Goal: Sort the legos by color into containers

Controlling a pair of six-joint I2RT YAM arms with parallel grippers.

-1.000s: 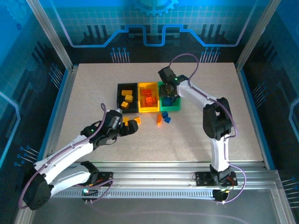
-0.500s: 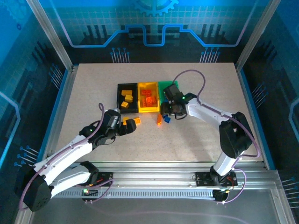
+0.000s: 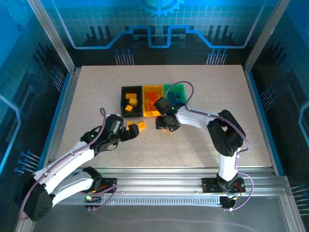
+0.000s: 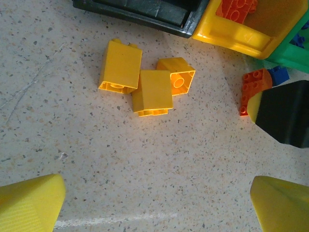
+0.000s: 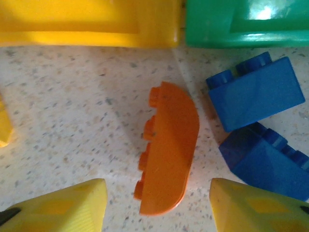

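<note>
Black bin (image 3: 122,99), yellow bin (image 3: 152,87) and green bin (image 3: 175,85) stand in a row, holding yellow, orange-red and blue legos. My right gripper (image 5: 159,208) is open just in front of the yellow bin (image 5: 87,21), low over the table. A curved orange brick (image 5: 169,147) lies with its near end between the yellow fingertips (image 5: 58,208), untouched. Two blue bricks (image 5: 256,94) lie to its right. My left gripper (image 4: 157,208) is open over bare table, short of three loose yellow bricks (image 4: 152,92).
The right gripper's black body (image 4: 285,113) sits close to the right of the left gripper's field, beside an orange brick (image 4: 251,89). The black bin's front wall (image 4: 145,12) and the yellow bin's corner (image 4: 227,34) lie just beyond the yellow bricks.
My right gripper has come down from over the green bin and swung left to the table in front of the bins, narrowing its jaws. The left arm has barely shifted.
</note>
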